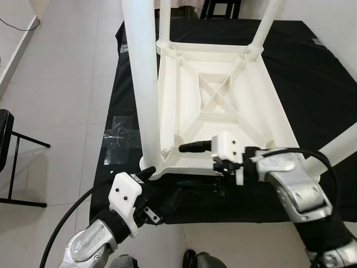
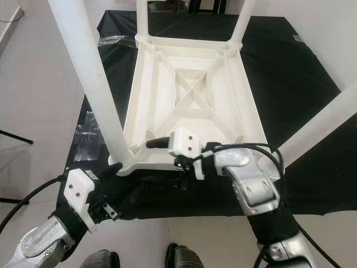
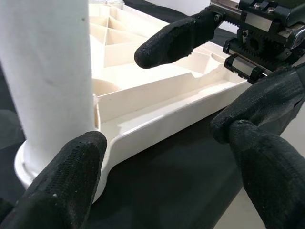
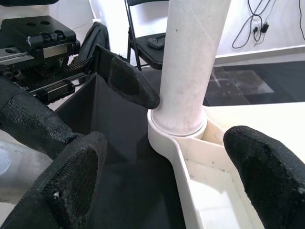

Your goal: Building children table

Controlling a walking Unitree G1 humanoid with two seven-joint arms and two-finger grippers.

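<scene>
The table (image 1: 217,95) lies upside down on a black cloth (image 1: 312,72), its ribbed underside facing up and its white legs rising toward my head. I take the near leg (image 1: 146,84) as my landmark: it stands in the socket at the table's near corner on my left side.

My left gripper (image 1: 149,174) sits just below and beside that socket, fingers spread wide, one fingertip (image 3: 71,176) touching the socket's ring and the other (image 3: 267,171) out over the cloth. It holds nothing. My right gripper (image 1: 192,153) is further along the table's near edge from that leg, fingers wide too, one above the rim and one below it, straddling the edge without clamping.

Three more legs stand at the other corners, so I judge the build nearly finished; what remains looks like seating or checking this leg.

The risks: with both grippers unclosed, any push on the leg could slide the whole table across the cloth. A leg not fully seated could tilt and pop out. My own fingers are also near each other and could collide.
</scene>
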